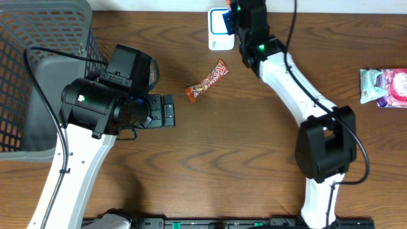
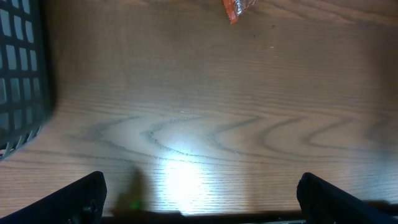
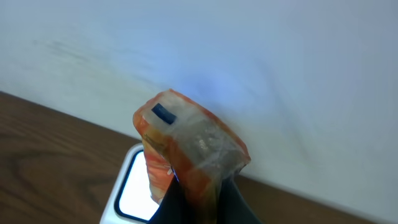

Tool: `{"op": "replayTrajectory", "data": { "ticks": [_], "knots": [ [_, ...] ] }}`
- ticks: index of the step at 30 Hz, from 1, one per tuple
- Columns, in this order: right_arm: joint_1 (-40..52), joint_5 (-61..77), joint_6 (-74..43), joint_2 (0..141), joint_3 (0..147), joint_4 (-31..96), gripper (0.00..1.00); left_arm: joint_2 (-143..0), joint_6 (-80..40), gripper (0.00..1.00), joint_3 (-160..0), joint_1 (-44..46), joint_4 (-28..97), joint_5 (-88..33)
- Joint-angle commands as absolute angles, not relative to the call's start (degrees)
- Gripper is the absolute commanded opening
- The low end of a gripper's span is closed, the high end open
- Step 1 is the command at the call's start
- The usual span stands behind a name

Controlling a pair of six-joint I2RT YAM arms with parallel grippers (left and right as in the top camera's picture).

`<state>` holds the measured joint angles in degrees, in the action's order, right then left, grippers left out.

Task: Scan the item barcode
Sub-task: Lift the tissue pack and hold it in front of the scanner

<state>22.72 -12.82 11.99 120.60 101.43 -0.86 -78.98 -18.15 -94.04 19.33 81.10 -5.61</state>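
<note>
text: none legible | candy wrapper (image 1: 207,81): print too small

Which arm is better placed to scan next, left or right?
Right. The right pincer is shut on the orange packet at the white scanner; the left pincer hangs open and empty over the wooden table.

Orange packet (image 3: 189,149) over white scanner (image 3: 129,194)

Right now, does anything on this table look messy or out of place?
Nothing spilled or broken. One candy bar lies slanted alone mid-table, outside the grey basket. The right tool pinches a crumpled orange packet above the white scanner.
</note>
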Motion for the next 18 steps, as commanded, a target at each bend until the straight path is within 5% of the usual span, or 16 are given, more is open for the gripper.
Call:
{"op": "replayTrajectory", "data": {
  "ticks": [1,9,18],
  "knots": [
    [23.9,-11.5,24.4,124.9,102.5,-2.4,0.01,-79.0,-18.0,0.98,-94.9,19.1,81.4,-4.7],
    [24.7,-17.0,32.4,129.4,102.5,-1.9,0.01,-79.0,-18.0,0.98,-94.9,19.1,81.4,-4.7],
    [22.7,-30.6,22.2,126.9,103.4,-2.0,0.01,-79.0,-18.0,0.98,-94.9,19.1,81.4,-4.7]
  ]
}}
